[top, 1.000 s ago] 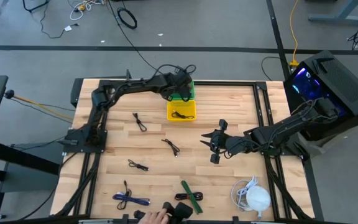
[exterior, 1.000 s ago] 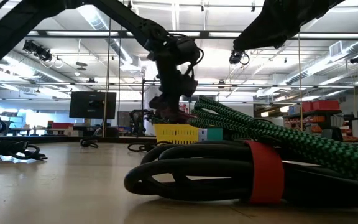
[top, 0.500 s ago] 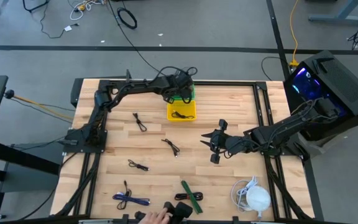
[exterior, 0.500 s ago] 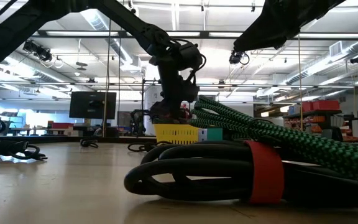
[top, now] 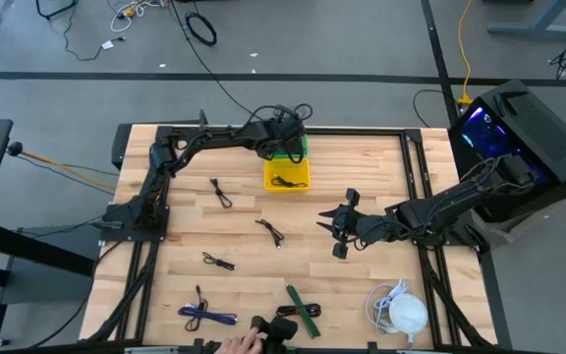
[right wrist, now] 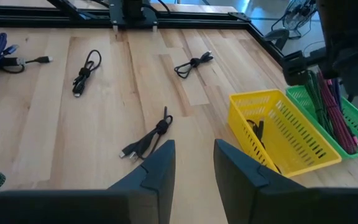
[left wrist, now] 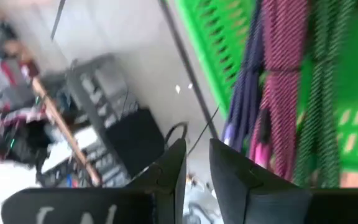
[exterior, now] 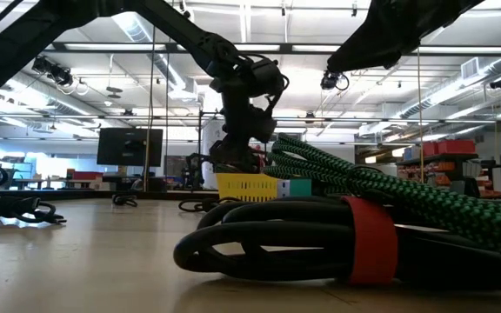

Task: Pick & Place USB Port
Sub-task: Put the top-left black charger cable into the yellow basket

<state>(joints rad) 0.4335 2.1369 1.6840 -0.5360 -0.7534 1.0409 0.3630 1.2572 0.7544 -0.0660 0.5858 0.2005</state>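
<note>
The left tool [top: 285, 144] hung over a green mesh basket [top: 297, 149], fingers slightly spread; the right tool [top: 340, 228], also spread, hovered above the wooden desk [top: 371, 167].

Overhead view straight down, low view level across table, both sharing yellow basket [top: 287, 175].

A light wooden tabletop [top: 244, 265] carries a yellow basket [top: 288, 174] touching a green basket [top: 293, 149] at its far edge, several small black cables [top: 270, 231] scattered across the middle, and blue [top: 207, 316], green [top: 303, 305] and white cable bundles [top: 401, 310] along the near edge.
</note>
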